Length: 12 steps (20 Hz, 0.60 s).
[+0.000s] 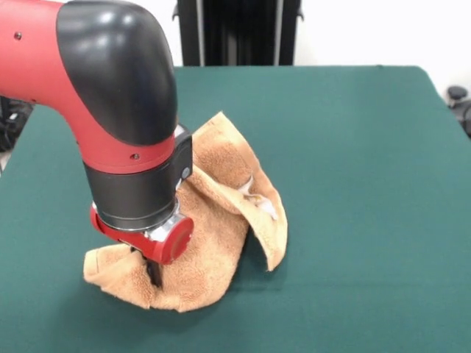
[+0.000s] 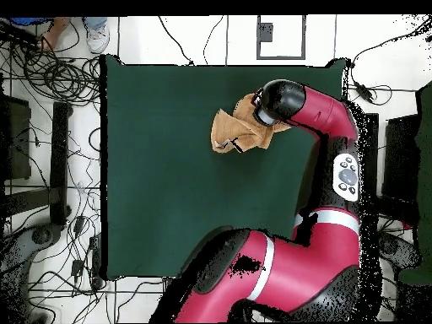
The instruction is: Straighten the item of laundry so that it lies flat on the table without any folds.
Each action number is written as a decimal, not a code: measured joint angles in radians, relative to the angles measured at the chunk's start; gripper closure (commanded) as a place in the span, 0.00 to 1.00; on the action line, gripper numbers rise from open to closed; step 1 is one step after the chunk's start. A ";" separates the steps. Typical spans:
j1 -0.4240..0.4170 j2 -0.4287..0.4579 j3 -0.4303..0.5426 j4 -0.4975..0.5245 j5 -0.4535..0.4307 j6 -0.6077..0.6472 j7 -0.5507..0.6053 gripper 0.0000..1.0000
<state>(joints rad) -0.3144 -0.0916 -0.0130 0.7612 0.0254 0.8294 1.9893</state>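
Note:
The item of laundry [image 1: 210, 220] is a tan-orange towel lying crumpled on the green table [image 1: 353, 162], with raised folds and one edge curled over on its right side. A small white patch shows inside that fold. My gripper [image 1: 154, 273] points straight down into the towel's near left part, and the red and black wrist hides most of it. From above, the towel [image 2: 228, 132] sits near the table's [image 2: 160, 177] far right part, and the arm's wrist covers the towel's right end and the gripper.
Bare green cloth surrounds the towel on all sides. The arm [image 2: 321, 118] reaches in over the table's right edge in the overhead view. Cables and stands lie on the floor around the table, and a person's shoe [image 2: 98, 38] shows at the top left.

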 measured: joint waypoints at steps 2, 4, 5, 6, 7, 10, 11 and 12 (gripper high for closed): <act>-0.003 0.000 0.009 0.000 -0.007 0.000 0.000 1.00; -0.007 0.001 0.019 0.000 -0.019 0.000 0.000 1.00; -0.008 0.000 0.022 0.000 -0.022 0.000 0.000 1.00; -0.009 0.000 0.024 0.000 -0.024 0.000 0.000 1.00; -0.011 0.001 0.030 -0.001 -0.031 0.000 0.000 1.00; -0.010 0.003 0.033 -0.010 -0.045 0.003 0.000 1.00; -0.010 0.004 0.033 -0.013 -0.049 0.006 0.000 1.00; -0.009 0.004 0.033 -0.016 -0.052 0.011 0.000 1.00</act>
<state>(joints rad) -0.3239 -0.0874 0.0196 0.7454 -0.0261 0.8400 1.9893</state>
